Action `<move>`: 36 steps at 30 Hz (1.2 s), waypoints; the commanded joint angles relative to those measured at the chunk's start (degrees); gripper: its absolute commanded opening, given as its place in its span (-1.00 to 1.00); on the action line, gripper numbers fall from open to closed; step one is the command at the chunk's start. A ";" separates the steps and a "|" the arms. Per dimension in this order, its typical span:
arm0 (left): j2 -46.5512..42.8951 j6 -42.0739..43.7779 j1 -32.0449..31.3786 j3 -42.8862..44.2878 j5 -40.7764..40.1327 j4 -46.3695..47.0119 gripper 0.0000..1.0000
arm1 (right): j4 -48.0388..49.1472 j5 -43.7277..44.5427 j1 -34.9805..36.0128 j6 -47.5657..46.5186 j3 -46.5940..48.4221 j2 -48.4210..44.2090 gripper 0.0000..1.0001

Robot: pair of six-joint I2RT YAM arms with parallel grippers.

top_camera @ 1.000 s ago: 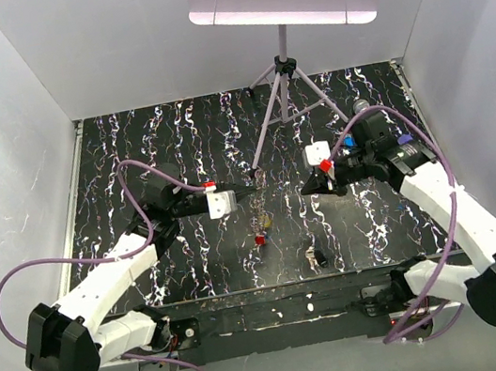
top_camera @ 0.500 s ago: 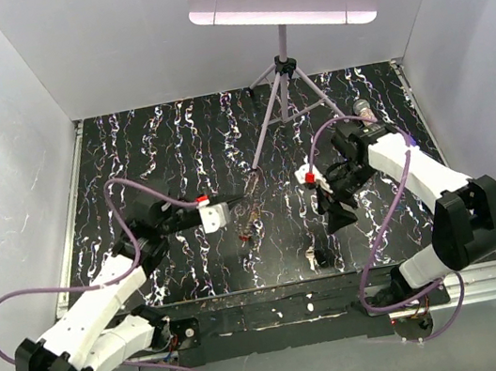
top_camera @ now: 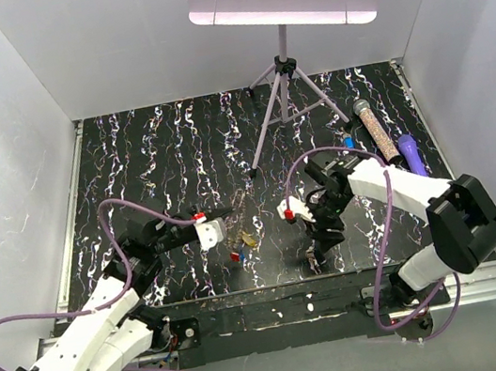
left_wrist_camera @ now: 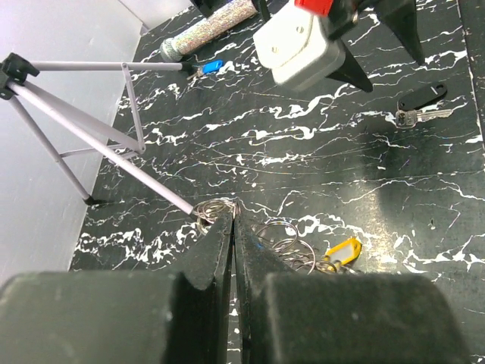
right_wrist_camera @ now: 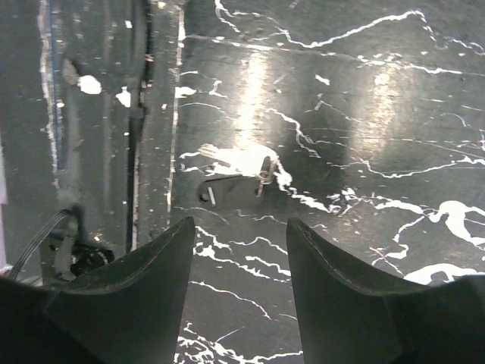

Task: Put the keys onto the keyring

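My left gripper [left_wrist_camera: 233, 208] is shut on the keyring [left_wrist_camera: 213, 208], a cluster of thin silver rings [left_wrist_camera: 292, 241] with a yellow tag [left_wrist_camera: 342, 250] hanging beside the fingers. From above, the keyring [top_camera: 240, 240] dangles under the left gripper [top_camera: 227, 212] with a yellow and a red piece on it. A black-headed key [right_wrist_camera: 231, 189] lies flat near the table's front edge. My right gripper [right_wrist_camera: 239, 227] hovers just short of it, open and with nothing between the fingers. From above, the key [top_camera: 315, 255] lies under the right gripper [top_camera: 321, 233]. A blue-headed key [top_camera: 347, 142] lies at the back right.
A tripod stand [top_camera: 279, 95] straddles the back middle, one leg [left_wrist_camera: 144, 182] reaching close to the left fingertips. A glittery microphone [top_camera: 375, 131] and a purple marker [top_camera: 408, 154] lie at the right. The table's front rail [right_wrist_camera: 144, 114] runs just beyond the black-headed key.
The right gripper has opened and swung forward and down to the black-headed key. The left arm has drawn back toward the front left, still shut on the keyring.
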 commanded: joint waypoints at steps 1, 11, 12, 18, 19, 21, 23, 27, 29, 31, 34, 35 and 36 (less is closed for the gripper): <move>-2.87 1.74 -0.01 0.41 -1.63 0.03 -1.00 | 7.14 4.37 1.64 5.52 0.29 2.44 0.18; -6.21 2.09 -0.01 -0.38 -3.21 -1.38 -1.00 | 9.17 7.89 6.03 8.95 -1.81 4.47 0.05; -6.30 2.36 -0.01 -0.38 -3.39 -1.55 -1.00 | 9.43 7.98 6.47 9.21 -2.42 4.12 0.05; -6.91 2.53 -0.01 -0.29 -3.92 -2.17 -1.00 | 12.59 9.21 8.14 11.41 -6.21 3.24 0.01; -7.00 2.53 -0.01 -0.12 -3.66 -2.26 -1.00 | 13.03 9.21 8.14 11.67 -6.47 3.15 -0.01; -6.92 2.53 -0.01 0.06 -3.39 -2.43 -1.00 | 13.73 9.47 8.32 11.76 -6.82 2.80 -0.04; -7.09 2.36 -0.01 -0.03 -3.22 -2.61 -1.00 | 14.52 9.74 8.41 12.20 -7.35 2.54 -0.05; -7.35 2.45 -0.01 0.23 -3.13 -2.87 -1.00 | 15.76 9.91 8.49 13.78 -8.14 1.92 -0.05; -7.53 2.44 -0.01 0.15 -3.13 -3.05 -1.00 | 16.37 10.44 8.49 14.22 -8.41 1.66 -0.07; -7.79 2.36 -0.01 0.06 -3.13 -3.05 -1.00 | 16.99 10.97 8.50 14.49 -8.67 1.40 -0.11; -7.53 2.27 -0.01 -0.03 -3.21 -3.14 -1.00 | 17.51 11.32 8.49 14.92 -8.76 1.22 -0.13; -7.44 2.10 -0.01 -0.03 -3.13 -3.14 -1.00 | 17.52 11.32 8.50 14.93 -8.76 1.22 -0.15; -7.27 2.09 -0.01 -0.03 -3.04 -3.14 -1.00 | 17.69 11.41 8.50 15.19 -8.85 1.13 -0.17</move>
